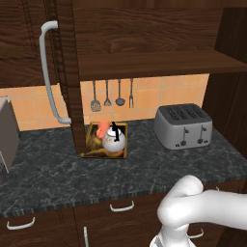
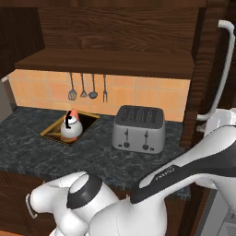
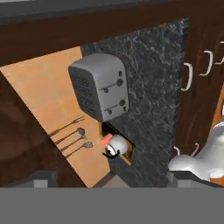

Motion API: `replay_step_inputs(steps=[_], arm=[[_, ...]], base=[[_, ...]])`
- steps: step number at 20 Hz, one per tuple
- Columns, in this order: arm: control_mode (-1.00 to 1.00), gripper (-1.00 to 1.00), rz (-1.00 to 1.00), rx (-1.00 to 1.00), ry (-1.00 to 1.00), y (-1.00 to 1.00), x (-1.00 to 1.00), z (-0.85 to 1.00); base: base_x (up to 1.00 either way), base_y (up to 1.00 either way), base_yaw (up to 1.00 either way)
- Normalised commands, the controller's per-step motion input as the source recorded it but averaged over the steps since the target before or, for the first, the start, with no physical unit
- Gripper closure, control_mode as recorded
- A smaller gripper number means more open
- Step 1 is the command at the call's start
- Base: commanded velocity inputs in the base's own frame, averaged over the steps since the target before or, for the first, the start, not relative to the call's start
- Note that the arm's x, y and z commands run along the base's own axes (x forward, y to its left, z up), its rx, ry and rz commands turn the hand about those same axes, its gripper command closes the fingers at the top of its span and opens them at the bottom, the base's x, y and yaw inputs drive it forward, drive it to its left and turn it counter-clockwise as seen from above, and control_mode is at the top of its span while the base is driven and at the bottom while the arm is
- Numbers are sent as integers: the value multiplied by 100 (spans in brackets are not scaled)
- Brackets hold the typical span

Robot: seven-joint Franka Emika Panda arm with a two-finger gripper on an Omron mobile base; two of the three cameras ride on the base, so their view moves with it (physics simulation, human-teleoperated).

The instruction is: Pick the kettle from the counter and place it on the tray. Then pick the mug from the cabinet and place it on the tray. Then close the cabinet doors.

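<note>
The white kettle (image 1: 114, 139) (image 2: 70, 129) (image 3: 117, 145) stands on the golden-rimmed tray (image 1: 91, 153) (image 2: 90, 118) (image 3: 127, 158) on the dark marbled counter (image 1: 48, 169). The orange mug (image 1: 102, 128) (image 2: 76, 114) (image 3: 106, 139) sits on the tray right behind the kettle, touching it. Both cabinet doors stand open: the left door (image 1: 63, 72) edge-on, the right door (image 2: 207, 69) beside my arm. The cabinet shelf (image 1: 154, 62) (image 2: 106, 62) is bare. My gripper (image 3: 114, 178) is open with nothing between its fingers, far from the tray, looking at it from the right side.
A grey four-slot toaster (image 1: 183, 125) (image 2: 139, 129) (image 3: 98, 85) stands on the counter right of the tray. Utensils (image 1: 112, 96) hang on the tiled wall. The right door's curved bar handle (image 2: 226, 64) is close to my arm. Drawers with grey handles (image 1: 121, 207) run below.
</note>
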Motion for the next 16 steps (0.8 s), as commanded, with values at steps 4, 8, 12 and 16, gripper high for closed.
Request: replay_step_inputs(steps=[4, 8, 12, 16], arm=[[-100, -100, 0, 0, 5, 98, 47, 14], [-100, -100, 0, 0, 0, 85, 76, 0], [-100, -100, 0, 3, 0, 70, 85, 0], [-100, -100, 0, 4, 0, 70, 87, -3]], base=[[0, 0, 0], [0, 0, 0], [0, 0, 0], [0, 0, 0]])
